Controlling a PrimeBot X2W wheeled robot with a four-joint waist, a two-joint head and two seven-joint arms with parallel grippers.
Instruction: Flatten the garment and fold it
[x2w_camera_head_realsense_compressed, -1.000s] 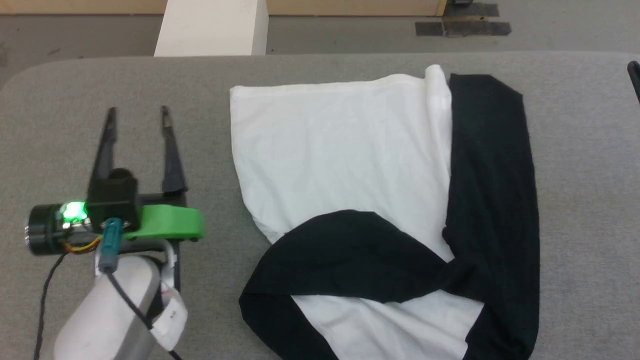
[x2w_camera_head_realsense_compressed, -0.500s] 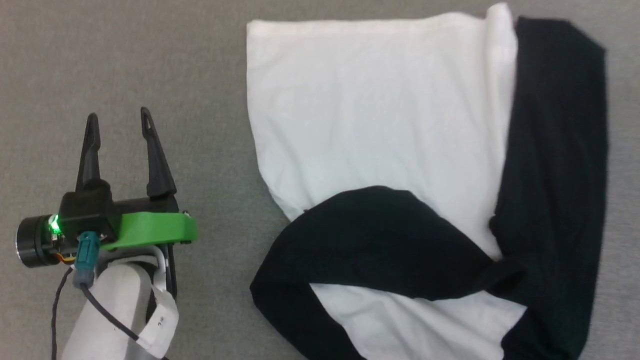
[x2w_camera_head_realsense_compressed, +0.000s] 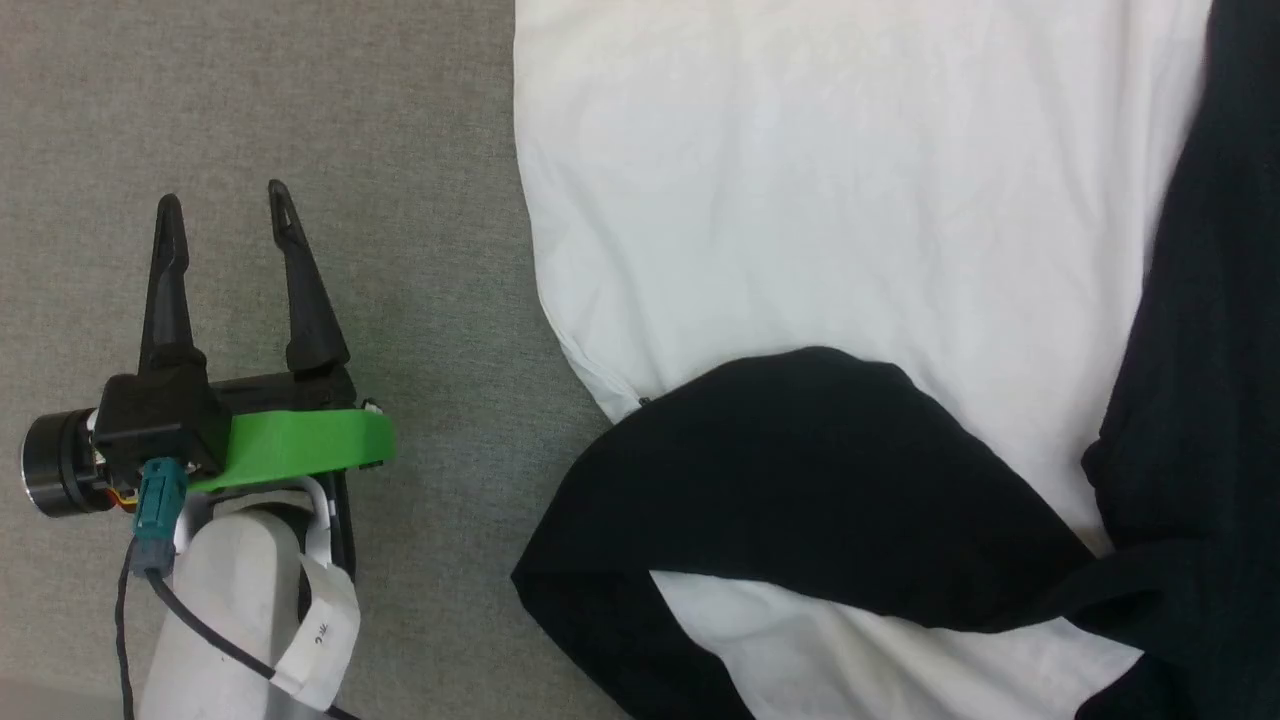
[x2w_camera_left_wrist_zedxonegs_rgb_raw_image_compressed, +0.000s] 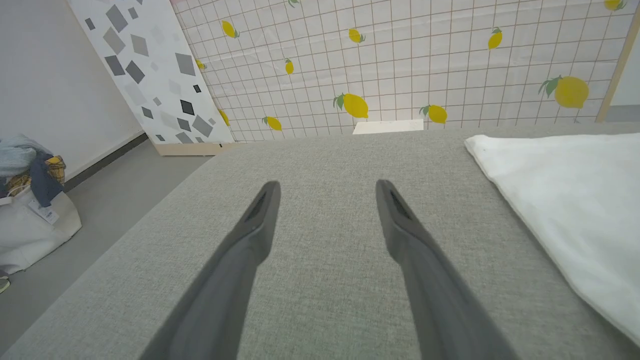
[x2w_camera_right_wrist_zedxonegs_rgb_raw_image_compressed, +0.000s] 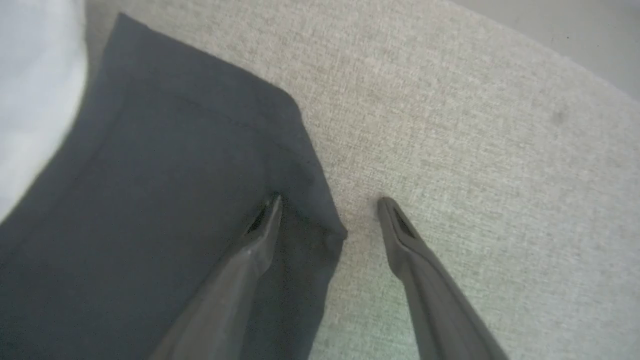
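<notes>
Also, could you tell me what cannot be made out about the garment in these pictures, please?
- Head view: the garment's top, right and bottom run off the frame's edges.
- Head view: the folded black sleeve hides what lies beneath.
- Right wrist view: whether the right end effector touches the black cloth cannot be told.

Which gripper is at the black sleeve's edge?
The right gripper: one finger over the black sleeve, the other over bare table. The left gripper hangs over table, apart from the garment.
</notes>
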